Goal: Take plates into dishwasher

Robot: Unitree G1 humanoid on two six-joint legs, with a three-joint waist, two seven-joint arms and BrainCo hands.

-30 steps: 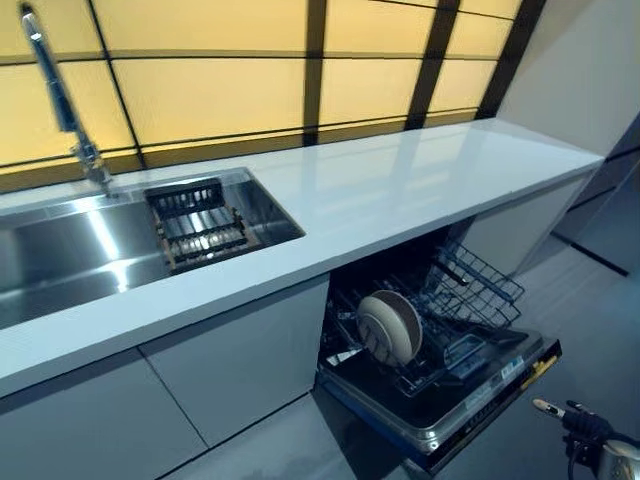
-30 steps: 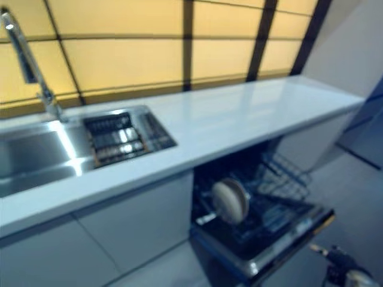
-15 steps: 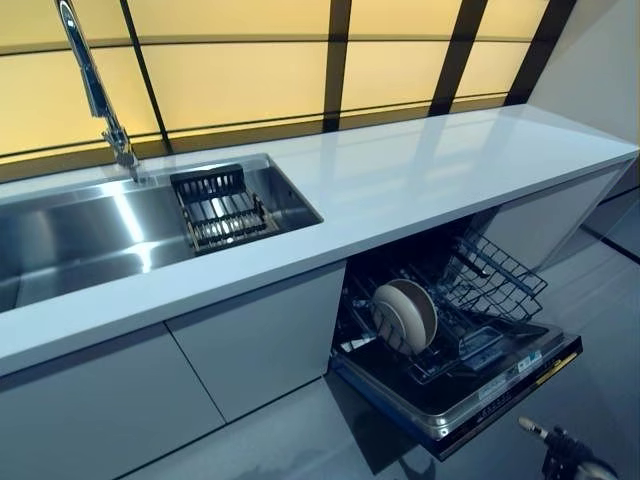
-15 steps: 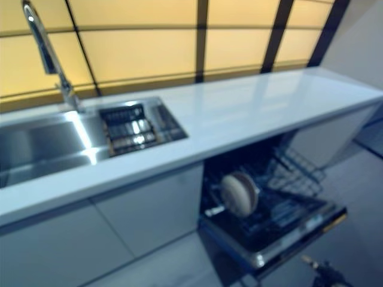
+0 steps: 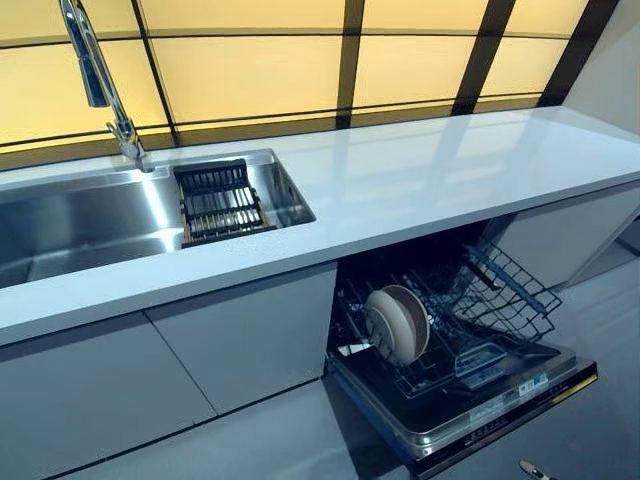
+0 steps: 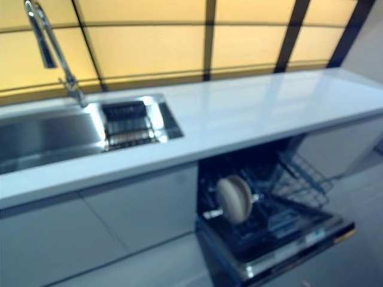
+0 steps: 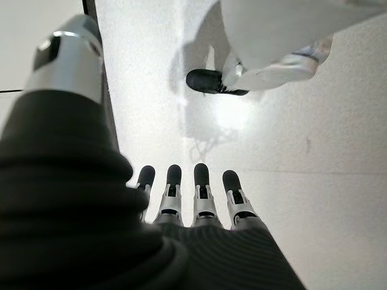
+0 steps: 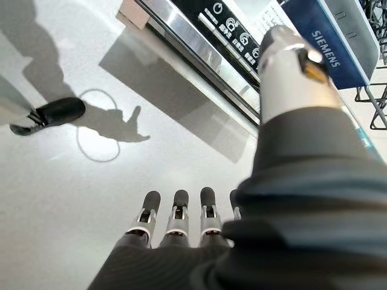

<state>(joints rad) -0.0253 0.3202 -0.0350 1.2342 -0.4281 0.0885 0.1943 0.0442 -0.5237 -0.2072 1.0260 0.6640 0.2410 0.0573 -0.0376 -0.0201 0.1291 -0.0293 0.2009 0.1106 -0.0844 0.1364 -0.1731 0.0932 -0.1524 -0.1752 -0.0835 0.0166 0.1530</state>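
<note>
Both your hands hang empty with fingers straight, left hand (image 7: pixel 193 199) and right hand (image 8: pixel 181 217), right nearer the open dishwasher (image 5: pixel 470 420), where the plates (image 5: pixel 397 324) stand on edge in its lower rack (image 5: pixel 500 300).

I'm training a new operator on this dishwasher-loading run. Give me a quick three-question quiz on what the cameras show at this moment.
1. True or false: the dishwasher door is closed.
2. Where are the plates? A) in the sink; B) on the countertop; C) standing on edge in the dishwasher's lower rack.
3. What does each hand hold?

Key
1. False: the door hangs open, with the rack pulled out over it.
2. C.
3. Nothing: the left hand and the right hand both have straight, empty fingers over the floor.
</note>
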